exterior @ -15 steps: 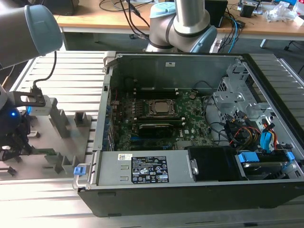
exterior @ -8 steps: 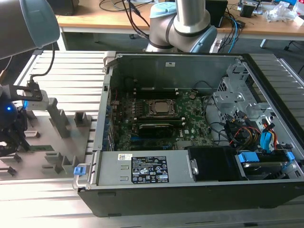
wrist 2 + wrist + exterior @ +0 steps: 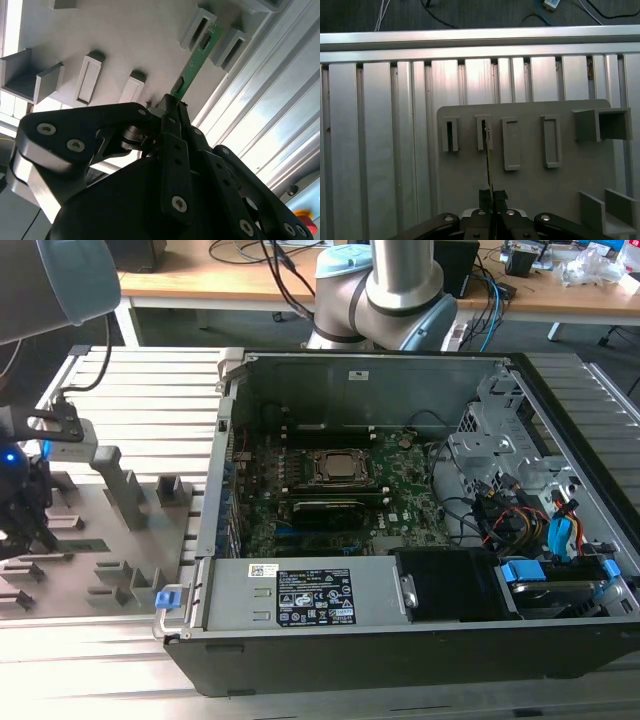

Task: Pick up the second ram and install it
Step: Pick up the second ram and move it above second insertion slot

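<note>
A grey holder plate (image 3: 530, 190) lay on the ribbed metal tabletop (image 3: 380, 130). My gripper (image 3: 171, 102) pinched the second ram (image 3: 194, 62), its far end in a holder block (image 3: 192, 30). I was picking up; freeing it needed a straight pull, I thought.

Matt plastic plate (image 3: 530, 185) on ribbed alu table (image 3: 380, 150)

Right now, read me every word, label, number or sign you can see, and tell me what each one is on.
Nothing can be read; these carry print too small to make out.
Black label on the power supply.
Small white sticker beside it, same power supply.
White wall sticker inside the computer case.
The second ram, clamped in the shut gripper: no print legible.
</note>
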Action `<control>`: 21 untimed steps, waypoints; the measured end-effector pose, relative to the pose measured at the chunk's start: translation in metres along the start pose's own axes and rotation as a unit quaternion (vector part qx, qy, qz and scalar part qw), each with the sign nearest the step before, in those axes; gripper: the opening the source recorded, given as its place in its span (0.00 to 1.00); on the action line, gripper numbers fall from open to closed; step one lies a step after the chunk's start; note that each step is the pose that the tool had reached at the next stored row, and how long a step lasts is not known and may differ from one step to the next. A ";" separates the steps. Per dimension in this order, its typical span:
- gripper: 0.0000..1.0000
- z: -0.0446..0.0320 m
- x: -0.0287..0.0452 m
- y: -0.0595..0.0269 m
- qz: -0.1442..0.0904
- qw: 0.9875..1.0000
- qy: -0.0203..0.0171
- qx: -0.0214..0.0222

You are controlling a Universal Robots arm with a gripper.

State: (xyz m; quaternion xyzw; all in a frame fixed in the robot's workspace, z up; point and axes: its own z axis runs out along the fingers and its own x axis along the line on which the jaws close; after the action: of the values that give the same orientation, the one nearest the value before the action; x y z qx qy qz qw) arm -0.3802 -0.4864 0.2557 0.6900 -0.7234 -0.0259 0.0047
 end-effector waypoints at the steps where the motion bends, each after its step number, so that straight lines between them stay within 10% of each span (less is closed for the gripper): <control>1: 0.14 -0.0012 -0.0001 0.0001 0.000 1.000 0.000 0.000; 21: 0.14 -0.0439 -0.0013 0.0019 0.000 1.000 0.000 0.000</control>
State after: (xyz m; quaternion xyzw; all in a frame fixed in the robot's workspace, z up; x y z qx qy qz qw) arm -0.3801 -0.4864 0.2997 0.6899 -0.7234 -0.0259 0.0046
